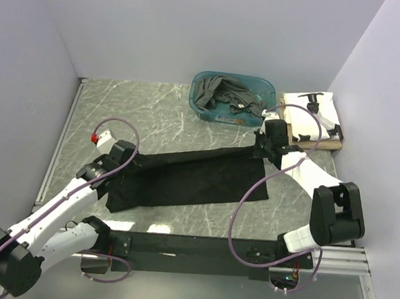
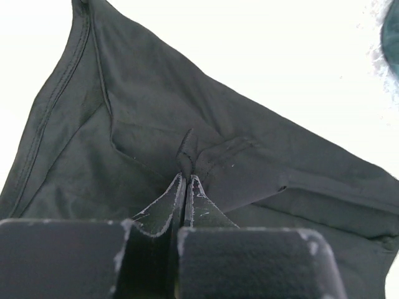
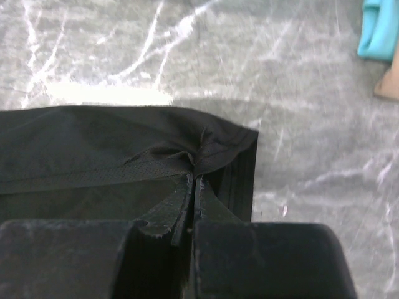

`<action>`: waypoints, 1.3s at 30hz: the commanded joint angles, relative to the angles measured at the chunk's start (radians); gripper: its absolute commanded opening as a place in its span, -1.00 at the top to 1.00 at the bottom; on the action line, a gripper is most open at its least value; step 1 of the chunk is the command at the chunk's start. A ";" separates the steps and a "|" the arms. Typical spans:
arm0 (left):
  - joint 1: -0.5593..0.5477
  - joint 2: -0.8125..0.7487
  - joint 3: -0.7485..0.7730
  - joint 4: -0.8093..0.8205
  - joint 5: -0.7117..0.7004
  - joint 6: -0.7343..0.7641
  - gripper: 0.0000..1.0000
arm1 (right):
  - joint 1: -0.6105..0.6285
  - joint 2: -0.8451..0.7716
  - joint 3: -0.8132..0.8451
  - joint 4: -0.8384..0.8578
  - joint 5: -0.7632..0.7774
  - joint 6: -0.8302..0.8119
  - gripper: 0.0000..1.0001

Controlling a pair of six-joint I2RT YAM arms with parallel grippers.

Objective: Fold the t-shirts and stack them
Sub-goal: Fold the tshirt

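Note:
A plain black t-shirt (image 1: 191, 178) lies stretched across the middle of the marble table, folded lengthwise. My left gripper (image 1: 131, 159) is shut on the black t-shirt at its left end; the wrist view shows the cloth (image 2: 187, 124) puckered where the left gripper (image 2: 187, 177) pinches it. My right gripper (image 1: 261, 149) is shut on the same shirt's far right corner, and the black t-shirt (image 3: 112, 143) bunches at the right gripper (image 3: 194, 177). Dark grey t-shirts (image 1: 222, 94) sit crumpled in the tub. A white t-shirt with black print (image 1: 312, 110) lies folded at the back right on a tan one (image 1: 325, 143).
The teal plastic tub (image 1: 263, 92) stands at the back centre, right beside the folded stack. Grey walls close in the table on the left, back and right. A black rail (image 1: 199, 248) runs along the near edge between the arm bases.

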 commanded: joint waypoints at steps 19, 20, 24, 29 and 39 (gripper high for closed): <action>-0.014 -0.283 -0.112 -0.200 0.150 -0.163 -0.95 | 0.104 -0.419 -0.154 -0.303 0.349 0.381 -0.19; -0.014 -0.297 -0.109 -0.177 0.138 -0.161 -0.99 | 0.103 -0.439 -0.141 -0.301 0.334 0.383 -0.45; -0.014 -0.295 -0.081 -0.114 0.101 -0.115 -0.99 | 0.103 -0.507 -0.127 -0.233 0.231 0.386 -0.71; -0.012 -0.158 -0.035 0.002 0.081 -0.043 -0.99 | 0.103 -0.424 -0.083 -0.107 0.064 0.345 -0.77; 0.012 0.230 -0.003 0.199 0.134 0.024 -0.99 | 0.101 0.008 0.110 -0.078 -0.125 0.300 -0.78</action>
